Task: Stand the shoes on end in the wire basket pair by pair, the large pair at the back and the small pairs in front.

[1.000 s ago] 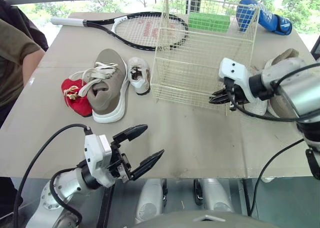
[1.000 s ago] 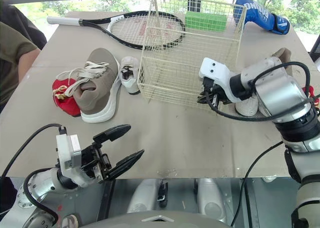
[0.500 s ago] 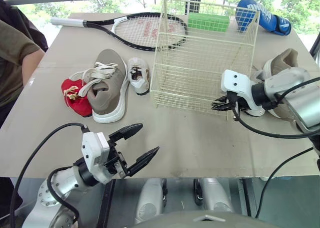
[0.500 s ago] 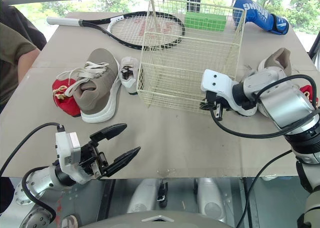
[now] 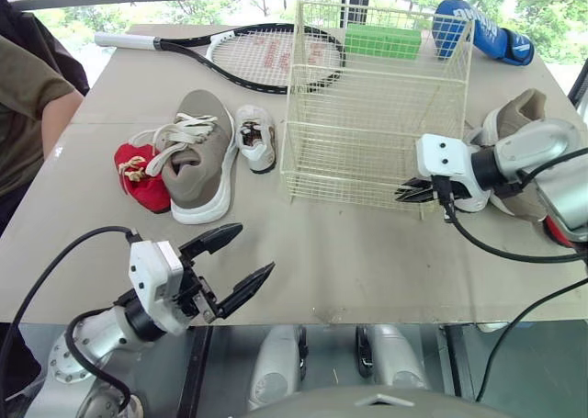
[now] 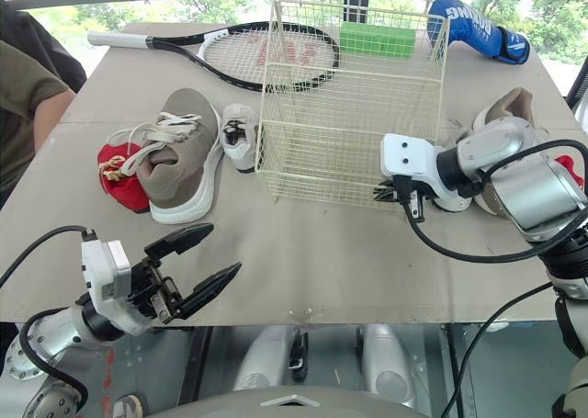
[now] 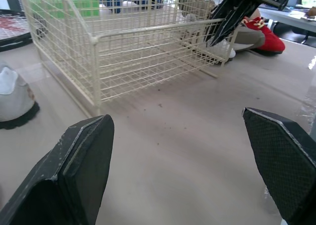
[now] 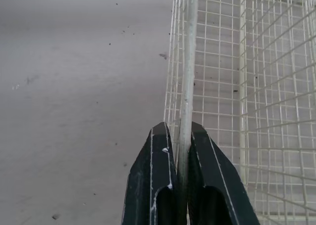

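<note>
left pincer (image 5: 255, 247): fingers spread wide, held low | right pincer (image 5: 401, 195): clamped on wire basket (image 5: 377, 74) corner wire

Robot test bench by a window, dressed with sports props

A plain grey table (image 5: 349, 262) runs up to a window (image 5: 83, 16) with green trees outside, far beyond the left gripper (image 5: 255, 248). Loose props lie staged on it: a tennis racket (image 5: 266, 58) well beyond that gripper, a tan sneaker (image 5: 197, 156) nearer to it, a wire basket (image 5: 377, 72) at the tips of the right gripper (image 5: 404, 194), and blue padded sports gear (image 5: 482, 30) past the basket. A bare black cable (image 5: 55, 289) loops from the left arm, and a person's arm (image 5: 50, 115) shows at the table edge, outward of the left gripper.
</note>
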Controlling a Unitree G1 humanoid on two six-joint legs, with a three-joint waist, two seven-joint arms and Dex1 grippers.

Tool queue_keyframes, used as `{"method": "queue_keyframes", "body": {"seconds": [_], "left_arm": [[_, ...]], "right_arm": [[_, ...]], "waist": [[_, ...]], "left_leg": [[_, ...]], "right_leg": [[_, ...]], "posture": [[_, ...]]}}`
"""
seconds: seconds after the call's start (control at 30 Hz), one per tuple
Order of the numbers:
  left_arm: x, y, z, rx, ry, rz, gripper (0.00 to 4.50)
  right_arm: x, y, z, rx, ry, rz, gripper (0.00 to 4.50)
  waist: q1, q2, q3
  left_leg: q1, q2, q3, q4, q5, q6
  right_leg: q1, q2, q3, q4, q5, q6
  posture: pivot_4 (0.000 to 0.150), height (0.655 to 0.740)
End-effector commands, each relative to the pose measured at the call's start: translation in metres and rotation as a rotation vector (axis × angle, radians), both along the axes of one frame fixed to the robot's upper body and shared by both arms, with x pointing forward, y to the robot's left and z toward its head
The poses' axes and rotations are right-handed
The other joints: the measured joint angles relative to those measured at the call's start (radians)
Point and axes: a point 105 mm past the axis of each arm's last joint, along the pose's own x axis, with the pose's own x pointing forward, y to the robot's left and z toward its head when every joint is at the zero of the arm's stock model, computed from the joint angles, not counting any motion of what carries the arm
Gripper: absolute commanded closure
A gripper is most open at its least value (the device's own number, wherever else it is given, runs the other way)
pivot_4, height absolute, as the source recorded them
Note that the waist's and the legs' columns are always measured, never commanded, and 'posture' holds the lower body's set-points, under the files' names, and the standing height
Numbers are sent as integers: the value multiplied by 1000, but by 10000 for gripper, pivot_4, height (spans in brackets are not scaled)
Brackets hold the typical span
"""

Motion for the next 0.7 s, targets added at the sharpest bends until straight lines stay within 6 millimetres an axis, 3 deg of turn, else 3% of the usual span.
{"method": "queue_keyframes", "body": {"seconds": [0.03, 0.1, 0.2, 0.47, 0.7], "left_arm": [[2, 9, 7, -20, -28, 55, 0], [6, 18, 9, -48, -28, 125, 0], [12, 32, 12, -76, -38, 240, 0], [23, 66, 23, -74, -77, 621, 0], [39, 64, 26, -33, 50, 693, 0]], "right_arm": [[0, 3, 7, 19, -51, 31, 43936], [-3, 12, 15, 98, -52, 68, 43936], [-7, 22, 29, 237, -58, 101, 36615], [-25, 28, 54, 583, -96, 143, 546], [-63, 34, 75, 805, -71, 212, 546]], "waist": [[0, 0, 0], [-3, -1, 0], [-5, -1, 0], [4, -2, -1], [6, -2, -1]], "left_leg": [[0, 0, 0, 0, 0, 0], [0, 0, 0, 0, 0, 0], [1, 1, 0, 0, 0, 0], [0, 1, -2, 1, 0, 0], [1, 1, -4, 2, 0, 0]], "right_leg": [[0, 0, 0, 0, 0, 0], [0, 0, 0, 0, 0, 0], [0, 1, 1, 1, 0, 0], [2, 1, -1, 2, 2, 4], [2, 1, -2, 4, 3, 4]], "posture": [[1500, 7400], [1500, 7400], [1500, 7400], [1500, 7400], [1500, 7400]]}}
